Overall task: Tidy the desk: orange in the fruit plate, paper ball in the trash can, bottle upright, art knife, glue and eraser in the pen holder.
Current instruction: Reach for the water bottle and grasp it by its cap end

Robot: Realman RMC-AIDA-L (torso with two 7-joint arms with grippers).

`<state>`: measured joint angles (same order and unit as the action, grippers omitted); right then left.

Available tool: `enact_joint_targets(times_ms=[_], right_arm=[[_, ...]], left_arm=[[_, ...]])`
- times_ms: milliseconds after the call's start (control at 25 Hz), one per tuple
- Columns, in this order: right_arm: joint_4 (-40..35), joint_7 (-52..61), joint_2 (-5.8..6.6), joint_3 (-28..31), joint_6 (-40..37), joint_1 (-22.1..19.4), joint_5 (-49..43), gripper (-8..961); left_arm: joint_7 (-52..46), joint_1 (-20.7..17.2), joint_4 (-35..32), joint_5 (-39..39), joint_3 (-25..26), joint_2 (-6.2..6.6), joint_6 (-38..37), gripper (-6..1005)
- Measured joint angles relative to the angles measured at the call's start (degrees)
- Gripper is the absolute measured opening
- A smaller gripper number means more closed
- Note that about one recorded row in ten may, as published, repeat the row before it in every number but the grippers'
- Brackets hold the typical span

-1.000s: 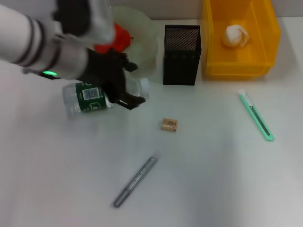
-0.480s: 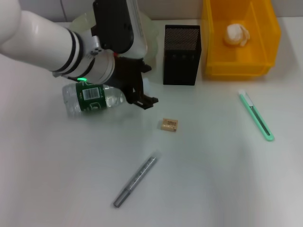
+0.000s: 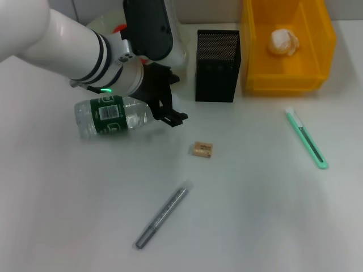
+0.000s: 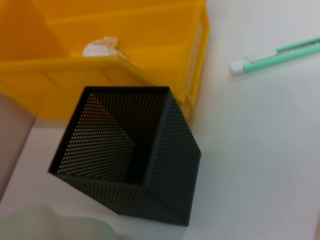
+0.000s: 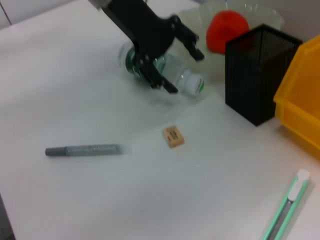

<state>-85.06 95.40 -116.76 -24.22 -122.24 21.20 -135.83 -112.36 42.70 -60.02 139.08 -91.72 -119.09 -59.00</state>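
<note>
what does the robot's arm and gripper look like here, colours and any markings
The left arm is a thick glossy white tube with two thin black rings near the wrist and a small green light by them. A black block sits on top. The left gripper is matte black with angular, slim fingers. The right arm and its gripper are not in view.

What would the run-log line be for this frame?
left tool: open, over neck of lying bottle | right arm: out of view | orange: in plate | paper ball: in yellow bin | eraser: on desk
</note>
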Motion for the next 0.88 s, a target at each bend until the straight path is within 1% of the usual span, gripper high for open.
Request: enact_joint_targets(times_ms=[120,200,320,400,880], right_arm=[[0.50,-0.63,-0.26,0.16,0.33,-0.58,1.29,819],[0.49,-0.67,-0.54,0.19,0.41,-0.64,1.49,819],[0.41,-0.68,-0.70,0.23,0.41,-0.64,1.60,819],[0.31,-0.69,-1.08,0.25,0.41,-0.50,1.70,819],[0.33,-0.47,-1.40,-0.08,0.38,0.05,1.78,819]], left_arm=[[-0.25,1.27,1.88,0.11,-0.97,-0.01,0.47,769],[-0.92,1.66,2.58,0.59,-3.34,-0.05,1.97,768],[-1.74,1.93,3.07,1.10,-4.75,-0.07,3.22,766],[-3.08,2.71,4.44,2.24,-5.88,-0.08,4.39,765],[-6.72,4.21,7.82,6.15,-7.73,-0.09,7.29,758]])
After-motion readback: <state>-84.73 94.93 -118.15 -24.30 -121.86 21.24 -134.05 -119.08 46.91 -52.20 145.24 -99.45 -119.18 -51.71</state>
